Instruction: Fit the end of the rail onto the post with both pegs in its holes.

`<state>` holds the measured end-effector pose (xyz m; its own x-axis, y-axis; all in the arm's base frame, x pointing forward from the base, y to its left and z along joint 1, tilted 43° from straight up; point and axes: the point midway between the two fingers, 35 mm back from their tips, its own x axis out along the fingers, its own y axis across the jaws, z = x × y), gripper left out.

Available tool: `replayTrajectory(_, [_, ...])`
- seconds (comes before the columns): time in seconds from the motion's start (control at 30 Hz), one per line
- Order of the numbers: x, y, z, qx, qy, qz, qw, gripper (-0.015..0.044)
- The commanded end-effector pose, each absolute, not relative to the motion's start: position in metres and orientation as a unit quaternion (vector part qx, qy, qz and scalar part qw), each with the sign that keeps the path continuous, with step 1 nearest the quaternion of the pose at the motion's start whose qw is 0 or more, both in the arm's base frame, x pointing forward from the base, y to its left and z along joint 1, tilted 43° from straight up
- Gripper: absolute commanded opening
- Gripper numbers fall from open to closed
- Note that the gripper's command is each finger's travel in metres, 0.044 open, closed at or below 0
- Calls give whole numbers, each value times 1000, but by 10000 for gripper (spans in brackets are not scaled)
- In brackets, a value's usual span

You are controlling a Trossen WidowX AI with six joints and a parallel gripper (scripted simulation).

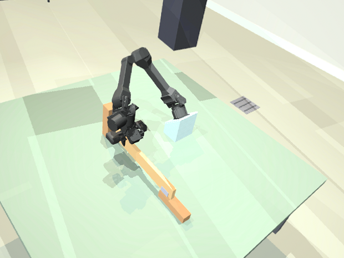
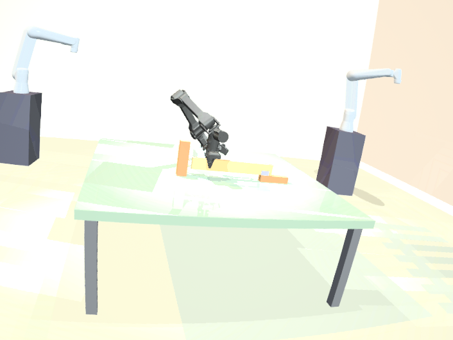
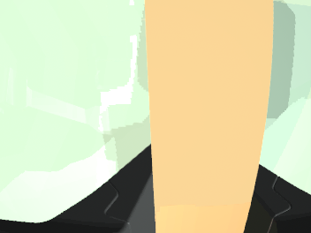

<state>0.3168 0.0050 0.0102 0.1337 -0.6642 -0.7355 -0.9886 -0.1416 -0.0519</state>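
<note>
The long wooden rail (image 1: 153,167) (image 2: 248,167) (image 3: 208,88) is off the table at its post end and looks roughly level. Its far end sits at the bracket (image 1: 164,191) (image 2: 264,172) on the low footboard block (image 1: 176,208) (image 2: 276,179). My gripper (image 1: 123,142) (image 2: 210,166) (image 3: 187,152) is shut on the rail, near its post end, with a finger on each side. The upright post (image 1: 105,121) (image 2: 183,159) stands just beyond that end. A narrow gap shows between them in the exterior view. The pegs are too small to make out clearly, and the holes are hidden.
The arm's base stands on a pale blue slanted block (image 1: 180,128) beside the rail. The arm bends over the post end and hides it in the top view. All stands on the green table (image 1: 238,192) (image 2: 120,197). Pale arms on dark pedestals stand beyond it.
</note>
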Motion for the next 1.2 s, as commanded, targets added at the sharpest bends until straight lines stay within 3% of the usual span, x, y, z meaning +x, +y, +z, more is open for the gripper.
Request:
replayTrajectory(0.0, [317, 4, 13, -700, 590, 288, 281, 0])
replayTrajectory(1.17, [318, -4, 20, -700, 590, 288, 281, 0])
